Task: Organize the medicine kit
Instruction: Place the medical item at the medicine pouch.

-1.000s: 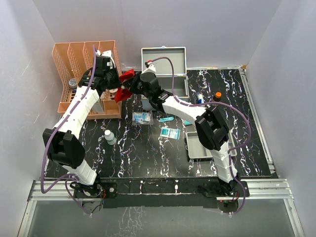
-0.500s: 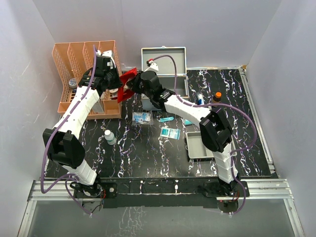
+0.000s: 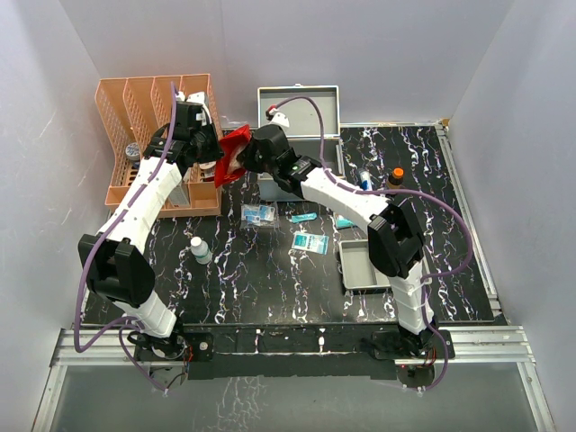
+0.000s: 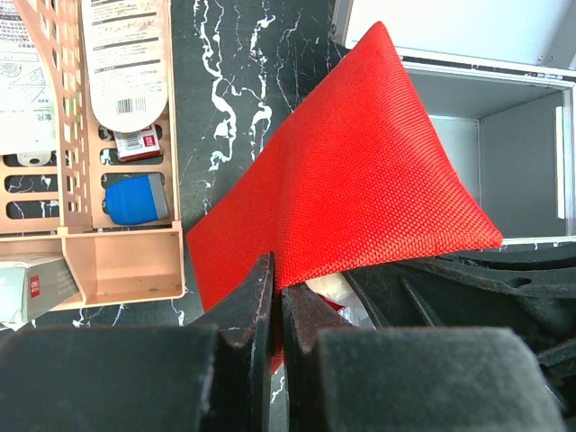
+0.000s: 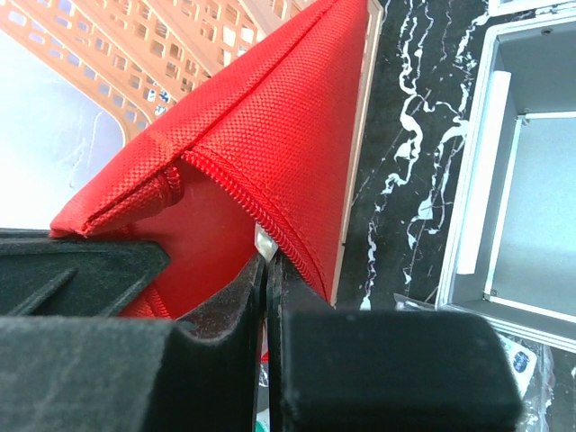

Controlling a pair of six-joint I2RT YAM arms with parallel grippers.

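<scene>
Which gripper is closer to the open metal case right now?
Right. The right gripper pinches the red pouch just left of the open metal case; the left gripper holds the pouch's other edge, farther left beside the orange organizer.

Cloth, metal and plastic on a marble-look desk

The red pouch in the middle is rough woven cloth, with a zip of tiny teeth along one edge. The medicine kit at the top is smooth grey metal, dull inside. The orange rack at the upper left is smooth plastic full of holes, and the white printed labels in it look like paper. The desk is smooth and black with white veins. The grey tray at the lower right looks like dull plastic. The left gripper and the right gripper are dull black and a bit grainy.
</scene>
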